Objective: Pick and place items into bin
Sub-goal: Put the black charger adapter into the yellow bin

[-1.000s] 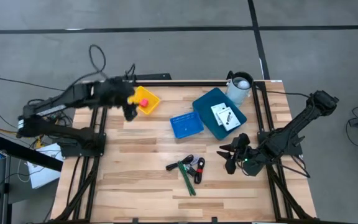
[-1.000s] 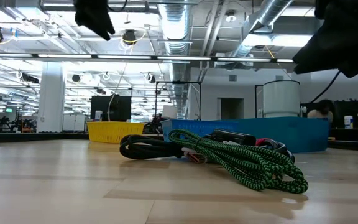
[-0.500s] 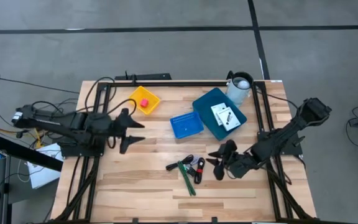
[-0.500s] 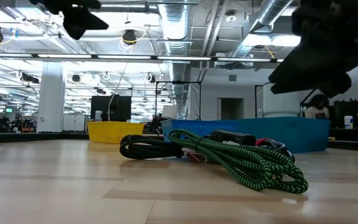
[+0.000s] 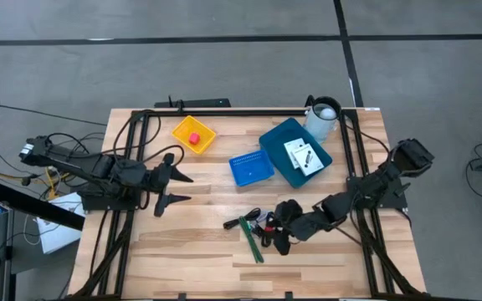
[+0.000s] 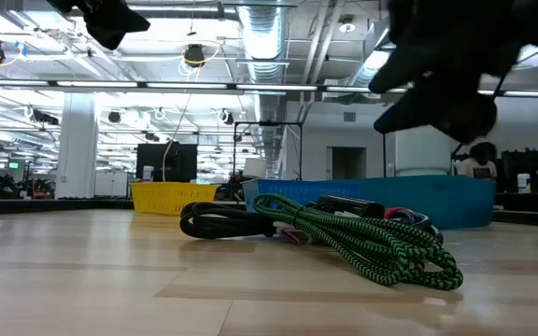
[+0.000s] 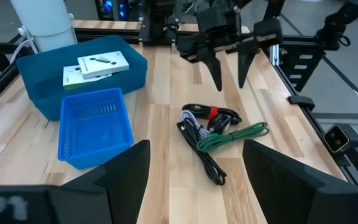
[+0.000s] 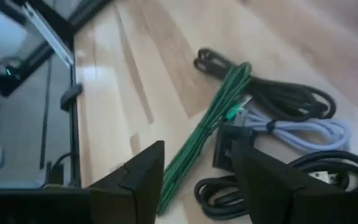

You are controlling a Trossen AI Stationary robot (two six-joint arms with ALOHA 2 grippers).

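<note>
1. Right claw [image 5: 279,237]: low over the cord bundle [image 5: 255,227] at counter [image 5: 182,251] front-centre; fingers apart, nothing between them. Wrist view looks at a slant on the green strand, so prob. lining up a pick.
2. Cord bundle: black, green-braided & pale cables tangled w/ a red tag, lying flat on the wood just beside the right claw; not yet lifted. Loose coil, so one strand may drag the rest.
3. Left claw [image 5: 167,178]: fingers spread wide, empty, at counter's left side, well apart from the cords. Appears to wait, clear of the other arm's reach.
4. Big blue bin [image 5: 284,138]: back-right, holds two white cards [image 5: 303,156] w/ black print; likely drop point for the cords.
5. Small blue basket [image 5: 251,168]: touching the big bin's near-left edge; contents not discernible.
6. Yellow tray [image 5: 194,135]: back-left, carries a red block [image 5: 194,139].
7. White cylinder [image 5: 322,117]: back-right corner, beside the bin.
</note>
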